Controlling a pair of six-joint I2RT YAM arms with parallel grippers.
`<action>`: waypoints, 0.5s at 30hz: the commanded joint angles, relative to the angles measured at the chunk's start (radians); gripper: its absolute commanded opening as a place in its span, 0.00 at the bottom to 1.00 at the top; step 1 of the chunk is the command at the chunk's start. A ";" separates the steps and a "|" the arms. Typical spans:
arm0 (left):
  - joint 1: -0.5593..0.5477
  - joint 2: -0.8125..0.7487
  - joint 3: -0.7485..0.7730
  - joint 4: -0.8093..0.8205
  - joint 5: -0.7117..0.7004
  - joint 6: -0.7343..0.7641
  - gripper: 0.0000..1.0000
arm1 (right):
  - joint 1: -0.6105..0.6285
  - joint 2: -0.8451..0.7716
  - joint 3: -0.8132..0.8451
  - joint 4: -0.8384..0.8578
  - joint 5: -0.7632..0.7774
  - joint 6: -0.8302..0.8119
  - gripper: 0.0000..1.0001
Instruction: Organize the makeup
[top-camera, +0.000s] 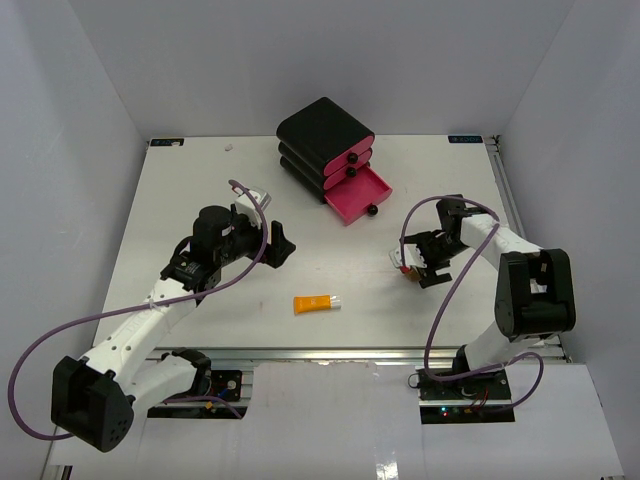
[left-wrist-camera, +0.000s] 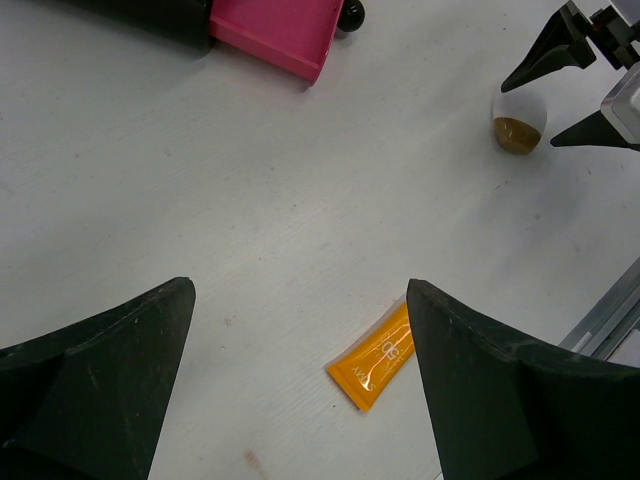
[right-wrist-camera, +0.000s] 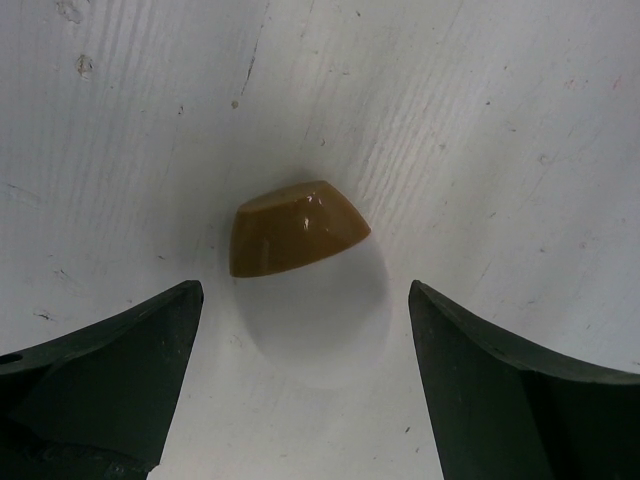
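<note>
A white-and-brown egg-shaped piece (right-wrist-camera: 310, 285) lies on the white table, also in the top view (top-camera: 406, 268). My right gripper (right-wrist-camera: 305, 292) is open, with one finger on each side of the egg and not touching it. An orange tube with a white cap (top-camera: 316, 302) lies near the front edge. My left gripper (left-wrist-camera: 300, 300) is open and empty above the table, with the orange tube (left-wrist-camera: 378, 362) just inside its right finger. The egg also shows in the left wrist view (left-wrist-camera: 520, 122). The lipstick tubes and the tan bottle are not in view.
A black three-drawer box (top-camera: 322, 132) with pink fronts stands at the back centre. Its bottom drawer (top-camera: 356, 192) is pulled open and also shows in the left wrist view (left-wrist-camera: 272, 30). The table's front rail (top-camera: 300, 352) runs close to the orange tube.
</note>
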 joint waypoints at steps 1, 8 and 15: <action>0.004 -0.034 -0.007 0.011 -0.005 0.006 0.98 | 0.018 0.035 0.040 0.008 0.046 0.033 0.90; 0.004 -0.035 -0.008 0.011 -0.006 0.005 0.98 | 0.024 0.085 0.078 0.010 0.078 0.066 0.90; 0.004 -0.036 -0.008 0.011 -0.012 0.006 0.98 | 0.028 0.116 0.097 0.008 0.087 0.094 0.99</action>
